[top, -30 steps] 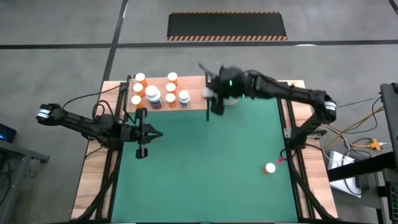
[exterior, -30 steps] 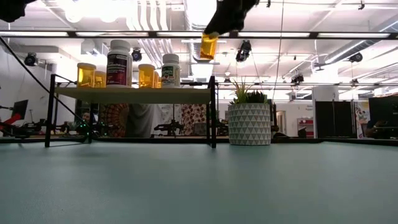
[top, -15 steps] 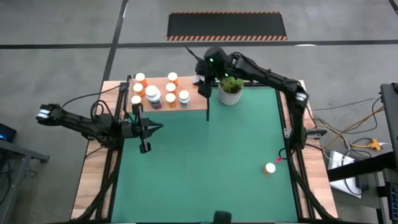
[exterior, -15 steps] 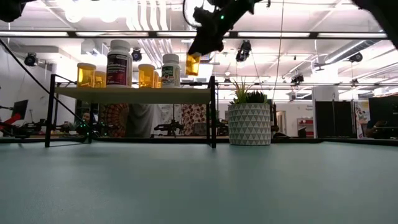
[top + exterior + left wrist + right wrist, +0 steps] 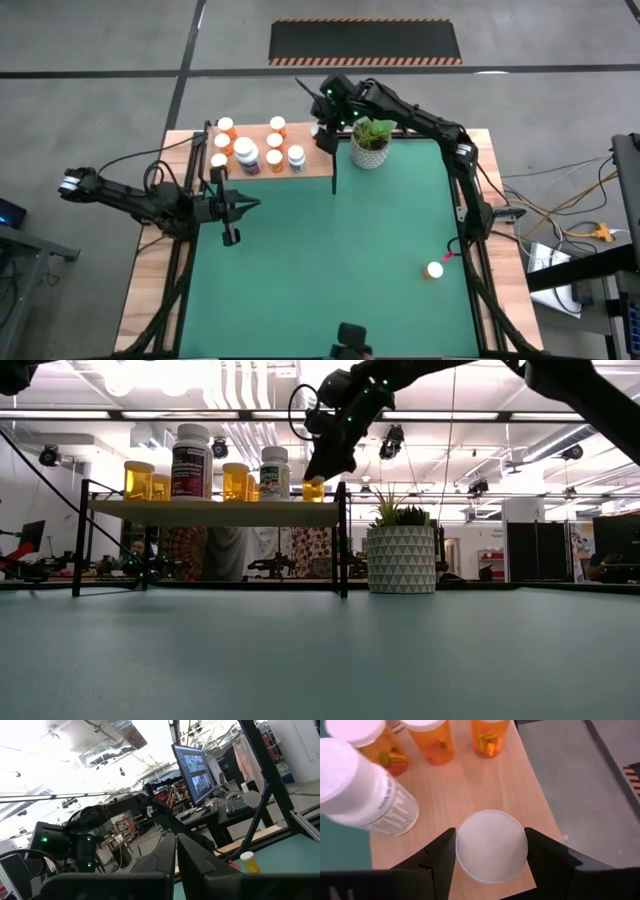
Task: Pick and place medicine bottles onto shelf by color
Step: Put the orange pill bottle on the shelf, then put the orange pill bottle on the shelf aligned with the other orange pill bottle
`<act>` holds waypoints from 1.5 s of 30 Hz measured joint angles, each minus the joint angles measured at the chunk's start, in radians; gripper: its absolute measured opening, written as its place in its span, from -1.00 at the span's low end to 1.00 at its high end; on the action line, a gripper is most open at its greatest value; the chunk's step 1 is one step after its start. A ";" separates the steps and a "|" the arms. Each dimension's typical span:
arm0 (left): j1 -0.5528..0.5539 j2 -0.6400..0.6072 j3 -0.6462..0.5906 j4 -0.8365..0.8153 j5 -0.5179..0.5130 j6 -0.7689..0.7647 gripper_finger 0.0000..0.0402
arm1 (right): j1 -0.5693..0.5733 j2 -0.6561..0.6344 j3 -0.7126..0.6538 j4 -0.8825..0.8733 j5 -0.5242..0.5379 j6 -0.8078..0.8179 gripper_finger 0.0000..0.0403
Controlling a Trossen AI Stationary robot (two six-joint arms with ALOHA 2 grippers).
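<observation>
The shelf point(image 5: 268, 160), a light wooden board on black posts, stands at the table's far left and bears several white-capped medicine bottles point(image 5: 246, 152), orange and white. My right gripper point(image 5: 323, 133) is over the shelf's right end, shut on an orange bottle point(image 5: 314, 489) whose bottom is at the board; I cannot tell if it touches. Another orange bottle point(image 5: 433, 270) stands on the green mat near the right edge. My left gripper point(image 5: 232, 237) is shut on nothing and hovers in front of the shelf's left part. My right gripper pinches the orange bottle at its white cap point(image 5: 491, 845), one finger point(image 5: 442, 857) on each side. The fingers come slanting down from above and from the table's right. The bottle hangs upright below them, over the bare right end of the board point(image 5: 470, 790).
A green plant in a white patterned pot point(image 5: 371, 142) stands just right of the shelf, close under my right arm. A white bottle point(image 5: 367, 795) and orange bottles point(image 5: 432, 740) stand near the held one. The green mat point(image 5: 330, 260) is broad and mostly bare.
My right gripper has carried the orange bottle from beside the plant toward the table's left and far edge and down, so the bottle has sunk from well above the shelf to the level of the board at its right end. It stays upright.
</observation>
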State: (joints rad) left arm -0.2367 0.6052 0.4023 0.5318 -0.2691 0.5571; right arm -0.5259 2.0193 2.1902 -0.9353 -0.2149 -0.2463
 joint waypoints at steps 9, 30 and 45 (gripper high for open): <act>0.000 -0.004 0.000 0.001 0.000 0.004 -1.00 | 0.002 -0.011 0.000 -0.029 -0.029 0.018 0.00; 0.000 -0.004 0.000 0.002 0.000 0.005 -1.00 | 0.004 -0.009 -0.003 -0.036 -0.027 0.066 0.31; 0.000 -0.004 0.000 0.002 0.001 0.005 -1.00 | 0.045 -0.073 0.063 -0.149 -0.021 0.127 0.16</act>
State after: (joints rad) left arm -0.2367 0.6014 0.4023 0.5336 -0.2680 0.5621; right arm -0.4806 1.9460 2.2528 -1.0846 -0.2359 -0.1198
